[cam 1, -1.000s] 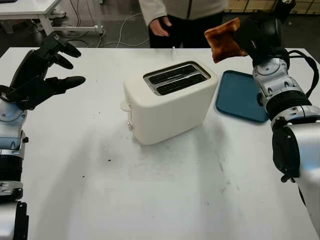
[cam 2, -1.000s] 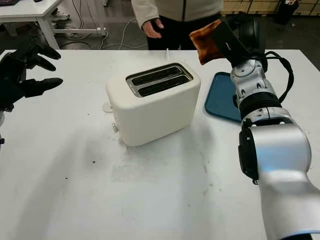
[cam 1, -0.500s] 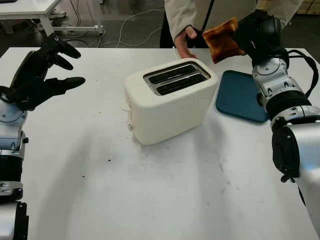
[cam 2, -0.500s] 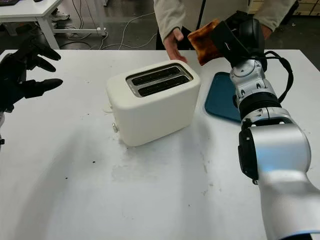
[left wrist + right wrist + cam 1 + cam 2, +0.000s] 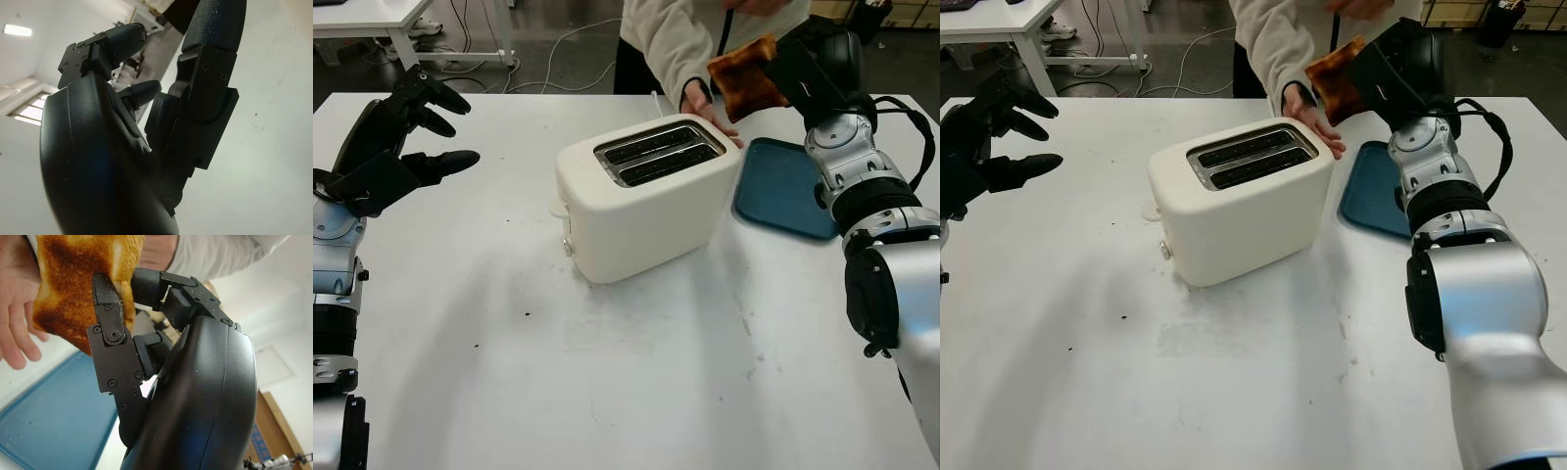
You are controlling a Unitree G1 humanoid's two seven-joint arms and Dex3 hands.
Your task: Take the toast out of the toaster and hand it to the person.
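Note:
My right hand (image 5: 781,70) is raised at the back right, above the far corner of the toaster, shut on a browned slice of toast (image 5: 744,76). The same toast (image 5: 73,281) sits pinched between my black fingers (image 5: 110,328). A person in a light top leans over the table's far edge. One of their hands (image 5: 707,106) is held open behind the toaster's far corner, just below the toast; the other (image 5: 1361,6) is above it. The cream toaster (image 5: 641,196) stands mid-table with both slots empty. My left hand (image 5: 386,147) hovers open at the far left.
A blue tray (image 5: 783,186) lies flat on the white table (image 5: 607,382) to the right of the toaster, under my right forearm. Cables trail on the floor behind the table. A second white table (image 5: 372,20) stands at the back left.
The person has stepped in and leaned over, bringing one open hand behind the toaster's far corner below the toast. My right hand with the toast has shifted slightly left. The left hand is still.

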